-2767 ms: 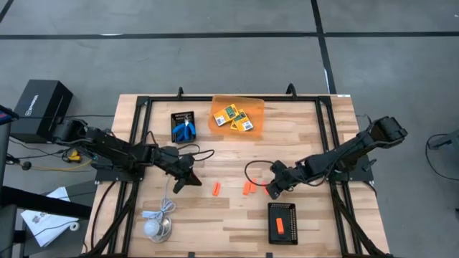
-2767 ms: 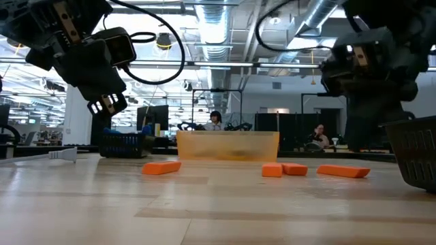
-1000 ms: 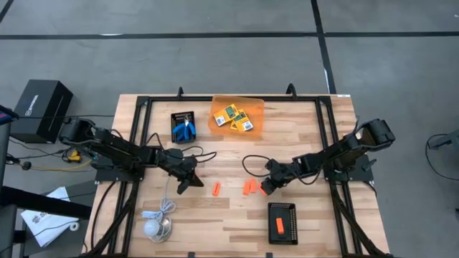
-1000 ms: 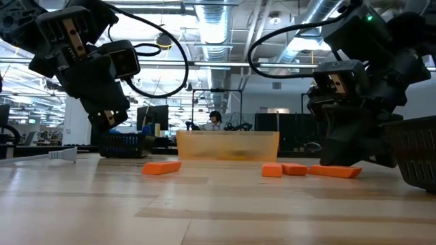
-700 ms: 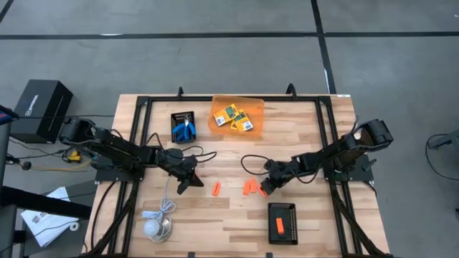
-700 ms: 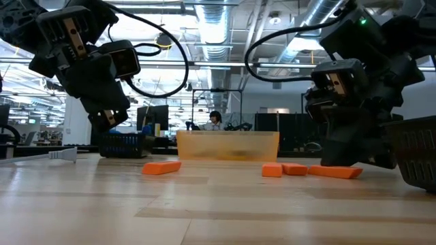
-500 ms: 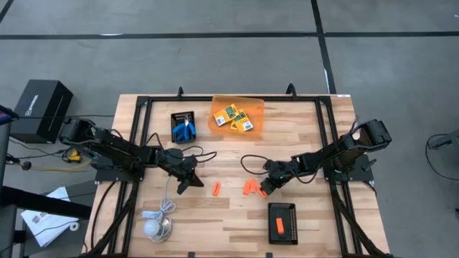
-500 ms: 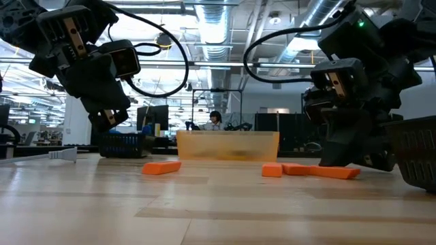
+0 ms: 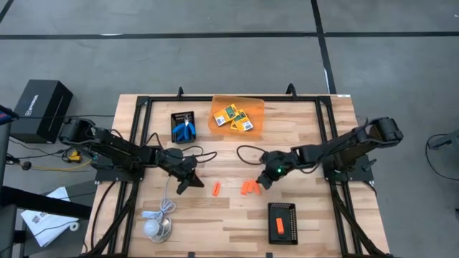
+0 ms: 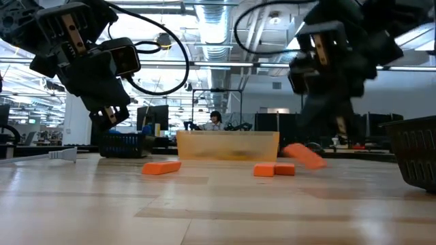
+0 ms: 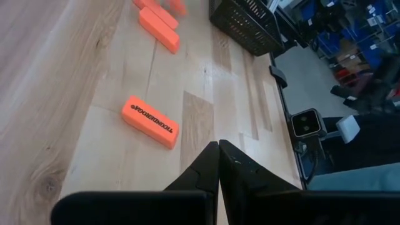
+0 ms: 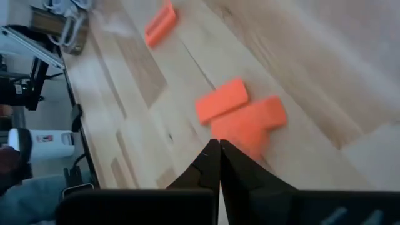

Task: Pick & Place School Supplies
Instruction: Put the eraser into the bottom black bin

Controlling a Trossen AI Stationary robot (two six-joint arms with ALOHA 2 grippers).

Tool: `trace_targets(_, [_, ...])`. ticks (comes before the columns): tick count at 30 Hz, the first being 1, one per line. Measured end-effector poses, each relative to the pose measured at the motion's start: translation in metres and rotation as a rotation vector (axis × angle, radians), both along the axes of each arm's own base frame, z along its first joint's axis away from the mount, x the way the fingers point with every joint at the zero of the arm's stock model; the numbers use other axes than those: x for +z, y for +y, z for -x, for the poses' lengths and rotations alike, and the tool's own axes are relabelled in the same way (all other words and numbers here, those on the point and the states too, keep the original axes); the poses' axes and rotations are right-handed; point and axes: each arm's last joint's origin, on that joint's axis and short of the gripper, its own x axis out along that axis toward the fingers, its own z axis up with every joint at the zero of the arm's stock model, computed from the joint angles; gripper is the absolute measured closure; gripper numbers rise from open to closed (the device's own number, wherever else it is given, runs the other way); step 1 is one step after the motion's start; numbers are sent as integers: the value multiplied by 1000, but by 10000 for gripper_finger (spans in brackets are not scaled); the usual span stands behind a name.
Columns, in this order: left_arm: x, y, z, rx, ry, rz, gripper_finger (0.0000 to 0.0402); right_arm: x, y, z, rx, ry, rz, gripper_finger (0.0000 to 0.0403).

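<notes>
Orange sticks lie on the wood in the middle: one alone (image 9: 216,188), two side by side (image 9: 247,188). A further orange stick (image 10: 304,155) is tilted just beside them, under my right gripper (image 9: 263,181), which is shut. My left gripper (image 9: 179,185) hangs shut above the table left of the lone stick (image 11: 150,121) and touches nothing. Blue-handled scissors (image 9: 186,130) lie in a small black tray at the back. Yellow-and-green crayon boxes (image 9: 237,118) lie on an orange tray. My right gripper's shut fingertips (image 12: 211,150) stand right at one end of the tilted orange stick (image 12: 240,132), coming slanting down from the table's right. No gap shows between the fingers, and I cannot tell whether they touch it. The stick's left end (image 10: 291,148) is raised off the table.
A black tray (image 9: 282,211) near the front edge holds one orange stick (image 9: 279,226). A white cable with a round puck (image 9: 155,228) lies at the front left. Black frame rails run along both sides of the table.
My right gripper has shut and risen, drawing a little toward the far edge. The stick that lay flat beside it has shifted toward the table's left, next to the pair, and now stands tilted with one end up.
</notes>
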Motion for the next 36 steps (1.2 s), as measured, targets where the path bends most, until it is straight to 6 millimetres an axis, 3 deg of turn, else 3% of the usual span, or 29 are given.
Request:
trace_targets(10, [2, 0, -1, 6, -24, -13, 399, 38, -9, 0, 2, -9, 49, 402])
trace_targets(16, [2, 1, -1, 11, -32, -16, 399, 31, -3, -2, 17, 43, -46, 378])
trace_targets(29, [3, 1, -2, 11, -43, -13, 399, -4, 6, -15, -155, 244, -193, 202])
trace_targets(36, [3, 0, -2, -8, -41, -4, 399, -9, 9, -35, -163, 347, -169, 180])
